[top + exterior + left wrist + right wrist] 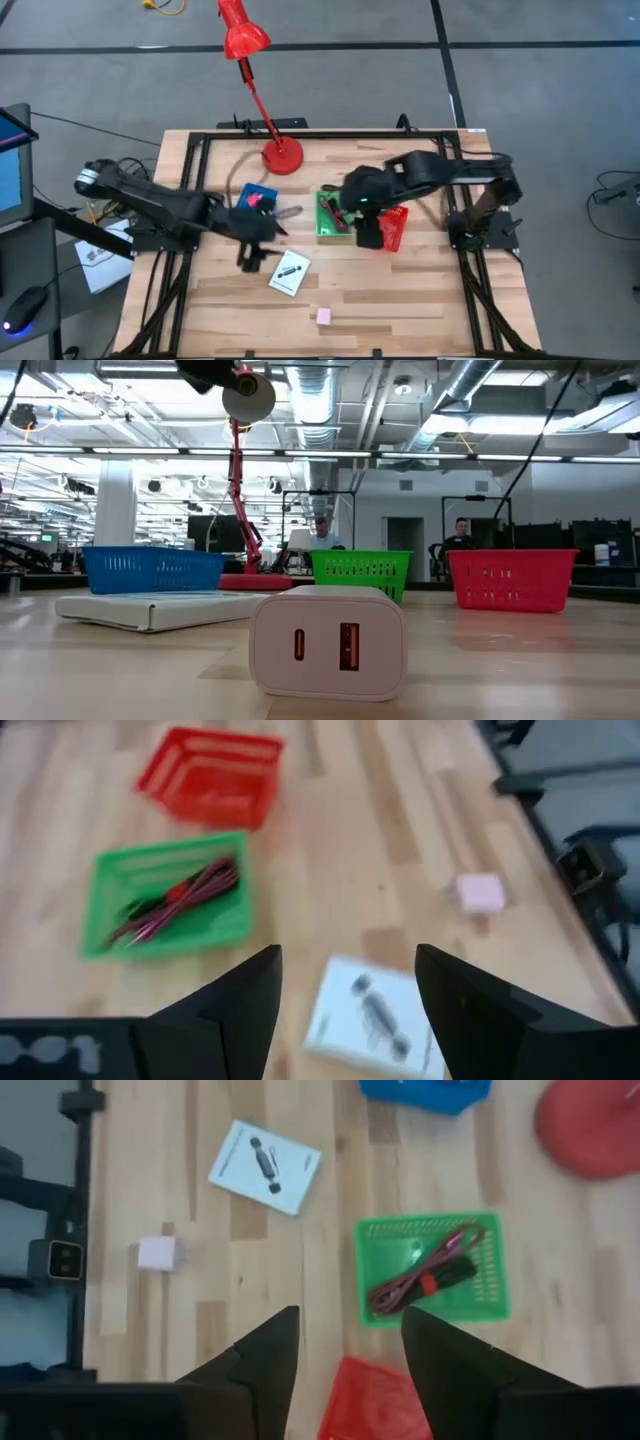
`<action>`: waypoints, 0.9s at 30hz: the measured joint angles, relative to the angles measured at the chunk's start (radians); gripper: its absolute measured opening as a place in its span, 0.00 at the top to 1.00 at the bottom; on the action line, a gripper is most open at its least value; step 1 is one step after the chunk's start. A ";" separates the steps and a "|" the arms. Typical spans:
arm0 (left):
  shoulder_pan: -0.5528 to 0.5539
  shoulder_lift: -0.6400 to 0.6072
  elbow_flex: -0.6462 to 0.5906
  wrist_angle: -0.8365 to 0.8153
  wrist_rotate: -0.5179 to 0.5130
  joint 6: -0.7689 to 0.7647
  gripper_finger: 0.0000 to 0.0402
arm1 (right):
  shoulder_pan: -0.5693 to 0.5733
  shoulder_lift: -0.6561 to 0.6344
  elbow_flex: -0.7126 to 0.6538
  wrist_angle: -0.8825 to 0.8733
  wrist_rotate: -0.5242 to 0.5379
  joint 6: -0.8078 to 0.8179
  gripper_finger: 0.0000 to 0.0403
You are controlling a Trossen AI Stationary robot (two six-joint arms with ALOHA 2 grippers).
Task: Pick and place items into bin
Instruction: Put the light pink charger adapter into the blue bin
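Hovering above the middle of the wooden worktop point(400, 300), the right tool point(345, 1342) is seen with its fingers parted and nothing between them, poised over the gap between the green basket point(432, 1270) and the red basket point(375, 1398). A dark red cable point(425, 1272), bundled with a red tie, is seen lying inside the green basket. The left tool point(345, 982) is held spread wide and empty, raised above the white card point(375, 1015), which lies flat on the worktop with a black mark printed on it. A pink charger block point(323, 316) rests alone near the front edge, well apart from the baskets; in the low view its two ports point(325, 645) are turned toward the camera. A blue basket point(255, 197) sits beside the left arm, with something pink inside it. The round base of the red lamp point(282, 156) stands at the back of the worktop.
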 joint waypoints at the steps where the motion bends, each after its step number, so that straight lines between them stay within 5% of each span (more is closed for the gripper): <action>1: -0.014 0.021 -0.028 0.060 0.000 -0.012 0.45 | 0.004 -0.019 0.000 0.002 0.009 -0.015 0.58; 7: -0.063 0.223 -0.088 0.245 0.045 0.136 0.45 | -0.001 -0.075 0.000 0.010 0.034 -0.049 0.59; 15: -0.099 0.468 -0.008 0.414 0.191 0.431 0.45 | -0.007 -0.066 0.001 0.010 0.032 -0.056 0.59; 23: -0.103 0.608 0.086 0.429 0.202 0.467 0.45 | -0.007 -0.011 0.000 -0.005 0.030 -0.092 0.59; 27: -0.102 0.676 0.113 0.445 0.316 0.568 0.45 | -0.008 0.029 0.000 -0.027 0.030 -0.084 0.59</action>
